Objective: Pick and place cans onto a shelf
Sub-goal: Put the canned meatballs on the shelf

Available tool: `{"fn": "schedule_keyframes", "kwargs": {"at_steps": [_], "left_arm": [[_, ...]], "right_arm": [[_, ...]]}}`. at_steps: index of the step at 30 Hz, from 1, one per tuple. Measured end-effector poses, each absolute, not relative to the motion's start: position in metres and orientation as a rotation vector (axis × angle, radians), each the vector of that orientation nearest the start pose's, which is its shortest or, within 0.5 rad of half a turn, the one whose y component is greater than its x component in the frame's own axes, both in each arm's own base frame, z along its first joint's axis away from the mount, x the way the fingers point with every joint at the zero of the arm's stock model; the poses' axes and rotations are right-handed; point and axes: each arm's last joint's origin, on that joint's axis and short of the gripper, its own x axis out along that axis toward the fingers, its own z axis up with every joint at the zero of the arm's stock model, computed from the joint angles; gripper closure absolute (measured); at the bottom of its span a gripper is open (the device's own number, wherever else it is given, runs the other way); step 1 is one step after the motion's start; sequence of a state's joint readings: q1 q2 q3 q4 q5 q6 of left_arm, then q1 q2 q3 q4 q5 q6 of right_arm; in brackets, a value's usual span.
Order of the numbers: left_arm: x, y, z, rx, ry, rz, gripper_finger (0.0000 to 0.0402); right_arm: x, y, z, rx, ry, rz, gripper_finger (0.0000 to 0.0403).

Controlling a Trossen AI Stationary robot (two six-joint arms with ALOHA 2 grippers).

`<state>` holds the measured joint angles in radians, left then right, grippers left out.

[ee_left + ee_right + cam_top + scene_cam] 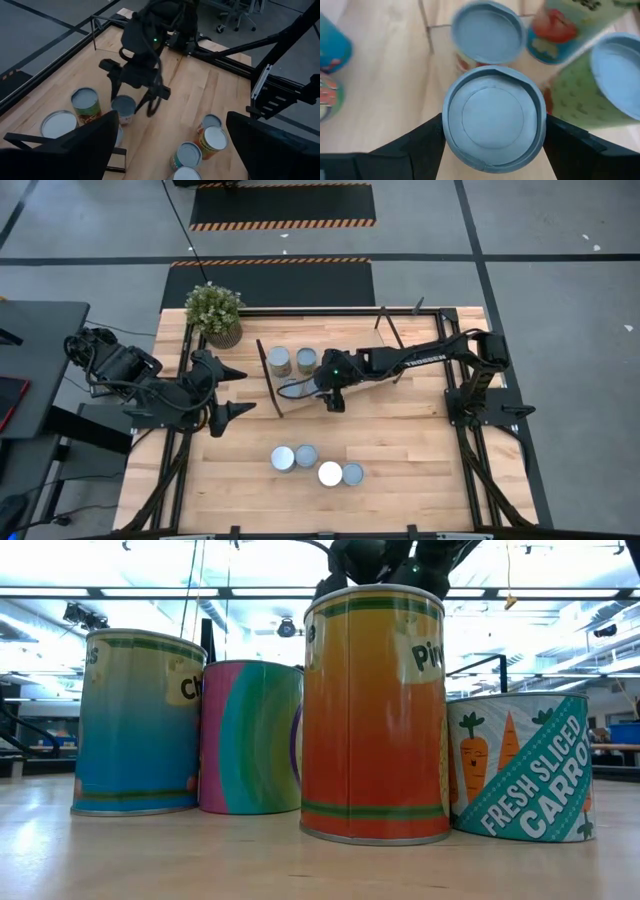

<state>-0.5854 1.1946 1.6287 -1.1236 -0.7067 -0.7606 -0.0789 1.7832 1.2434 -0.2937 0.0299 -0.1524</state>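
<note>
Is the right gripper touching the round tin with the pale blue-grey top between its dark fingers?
Touching. In the right wrist view, the right gripper has both dark fingers pressed against the sides of the blue-grey-topped tin, no gap showing.

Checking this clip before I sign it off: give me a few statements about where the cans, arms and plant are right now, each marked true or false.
1. The right gripper is shut on a can with a blue-grey top. True.
2. The left gripper holds a can. False: it is open and empty, at the table's left side.
3. Four cans stand grouped on the table, off the shelf. True.
4. The potted plant stands among those four cans. False: it is at the table's far left corner.
5. The held can is alone at the shelf. False: two other cans stand there.
</note>
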Motion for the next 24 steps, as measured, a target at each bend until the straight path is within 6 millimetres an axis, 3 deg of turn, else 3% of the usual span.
{"fn": "schedule_keyframes", "kwargs": {"at_steps": [7,15,24], "left_arm": [[0.168,-0.089,0.449,-0.333,0.466,0.313,0.0026],[0.168,-0.089,0.449,-0.334,0.465,0.313,0.0026],[0.168,-0.089,0.449,-0.336,0.465,0.314,0.0026]], "right_arm": [[0.376,-0.028,0.204,-0.122,0.854,-0.038,0.0101],[0.378,-0.03,0.204,-0.119,0.816,-0.048,0.0099],[0.374,-0.044,0.202,-0.112,0.846,-0.074,0.0048]]}}
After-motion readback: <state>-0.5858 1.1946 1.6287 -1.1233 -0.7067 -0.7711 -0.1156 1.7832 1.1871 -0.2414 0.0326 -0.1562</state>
